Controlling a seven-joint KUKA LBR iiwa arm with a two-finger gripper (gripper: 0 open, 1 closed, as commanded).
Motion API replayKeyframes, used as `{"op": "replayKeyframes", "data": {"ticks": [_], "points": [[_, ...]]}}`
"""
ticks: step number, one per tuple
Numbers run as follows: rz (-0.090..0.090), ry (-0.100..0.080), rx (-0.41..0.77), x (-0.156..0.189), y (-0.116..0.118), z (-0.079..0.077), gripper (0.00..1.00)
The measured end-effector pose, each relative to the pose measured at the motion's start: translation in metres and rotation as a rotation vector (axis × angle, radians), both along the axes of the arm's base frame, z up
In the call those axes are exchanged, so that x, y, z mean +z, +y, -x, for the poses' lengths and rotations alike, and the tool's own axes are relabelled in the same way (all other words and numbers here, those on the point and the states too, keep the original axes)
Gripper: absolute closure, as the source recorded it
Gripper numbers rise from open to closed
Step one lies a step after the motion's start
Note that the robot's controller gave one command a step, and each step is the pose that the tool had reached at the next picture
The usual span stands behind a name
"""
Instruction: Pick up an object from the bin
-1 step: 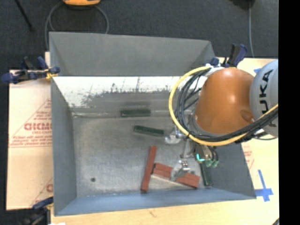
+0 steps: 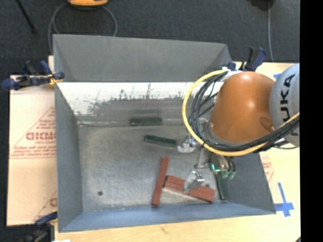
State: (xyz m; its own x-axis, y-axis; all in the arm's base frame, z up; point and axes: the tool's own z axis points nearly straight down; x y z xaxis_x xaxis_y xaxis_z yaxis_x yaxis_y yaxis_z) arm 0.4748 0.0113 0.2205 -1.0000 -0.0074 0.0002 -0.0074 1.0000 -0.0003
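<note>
The gripper [image 2: 194,177] hangs low in the bin [image 2: 68,150], near the front wall on the right side. Its tip is over a small cluster of red blocks [image 2: 176,184], and I cannot tell whether it is open, closed or touching them. A long red bar [image 2: 160,182] leans just beside the blocks on their left. A green bar [image 2: 160,140] lies near the middle, another green piece [image 2: 146,120] by the back wall, and a dark stick [image 2: 222,189] to the gripper's right.
</note>
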Motion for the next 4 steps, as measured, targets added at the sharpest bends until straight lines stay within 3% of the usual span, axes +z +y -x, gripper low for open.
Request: {"op": "replayKeyframes", "data": {"ticks": [1, 2, 3, 4], "points": [[0.0, 0.0, 0.0, 0.0, 0.0, 0.0, 0.0], [0.0, -0.004, 0.03, -0.118, -0.03, -0.005, 0.0], [0.0, -0.004, 0.028, -0.126, -0.035, -0.004, 0.0], [-0.002, -0.002, 0.195, -0.142, -0.06, -0.027, 1.0]]}}
